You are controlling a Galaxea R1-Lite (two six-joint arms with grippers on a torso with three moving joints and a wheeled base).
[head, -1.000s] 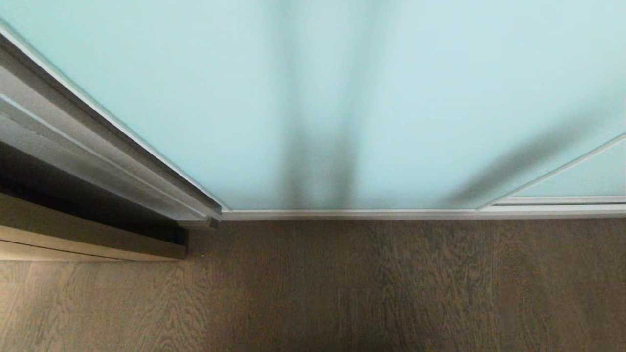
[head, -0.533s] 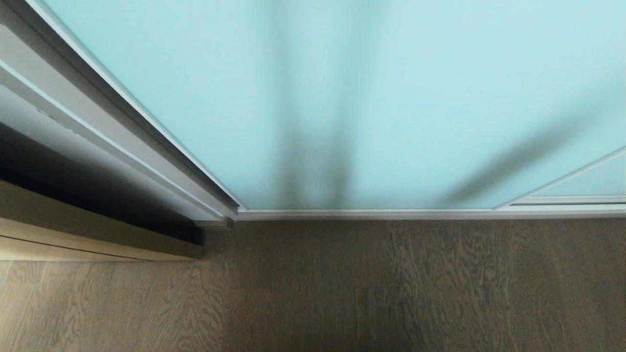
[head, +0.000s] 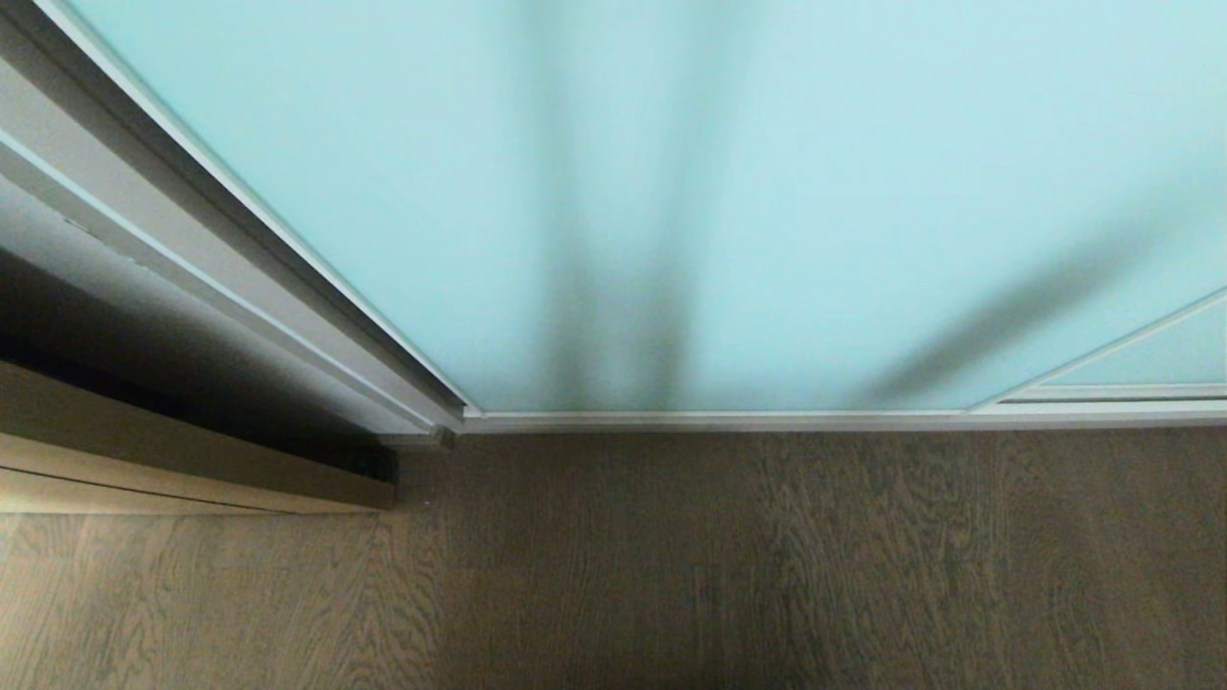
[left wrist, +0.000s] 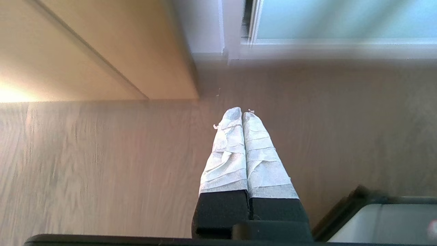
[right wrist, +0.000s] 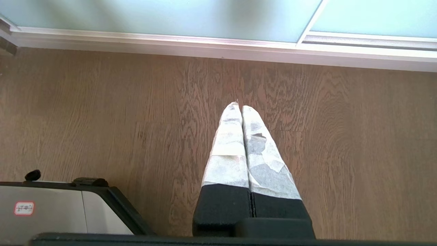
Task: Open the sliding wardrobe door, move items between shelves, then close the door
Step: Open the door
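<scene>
The sliding wardrobe door stands fully across the opening, its frosted aqua panel meeting the metal bottom rail at the far edge of the wood floor; no shelves or cushions are visible behind it. The left pincer and the right pincer both hang above the floor with jaws pressed together, holding nothing, well apart from the door. Judged from this, no step is complete: opening, moving the items and closing all remain.
</scene>
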